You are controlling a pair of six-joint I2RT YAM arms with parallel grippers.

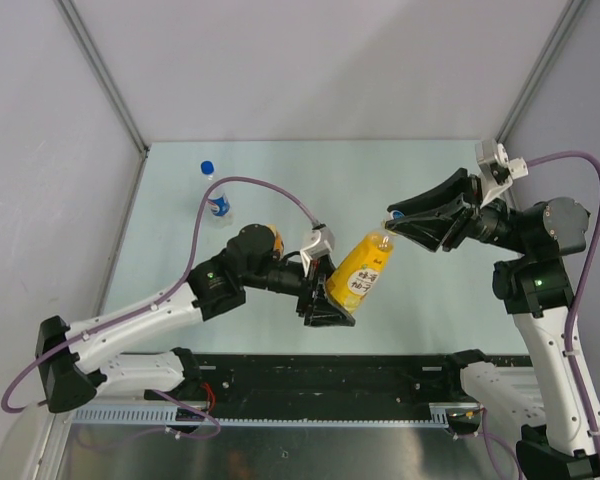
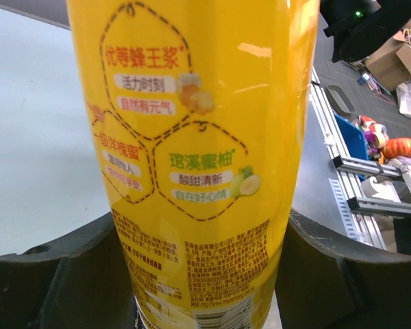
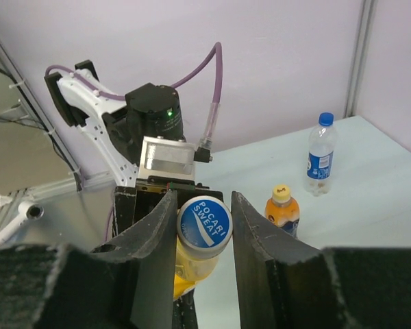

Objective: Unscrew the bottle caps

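Observation:
My left gripper (image 1: 330,300) is shut on the lower body of the tall yellow juice bottle (image 1: 362,272), which tilts up and to the right above the table. In the left wrist view the bottle (image 2: 205,137) fills the space between both black fingers (image 2: 342,274). My right gripper (image 3: 204,205) is opening around its blue cap (image 3: 204,226), with a finger on each side. A clear water bottle (image 1: 216,200) with a blue cap (image 3: 325,118) stands at the back left. A short orange bottle (image 3: 282,211) with a yellow cap (image 3: 281,195) stands behind the left arm.
The pale table (image 1: 430,180) is walled by grey panels at the back and on both sides. A black and metal rail (image 1: 330,375) runs along the near edge between the arm bases. A purple cable (image 1: 270,190) arcs over the left arm.

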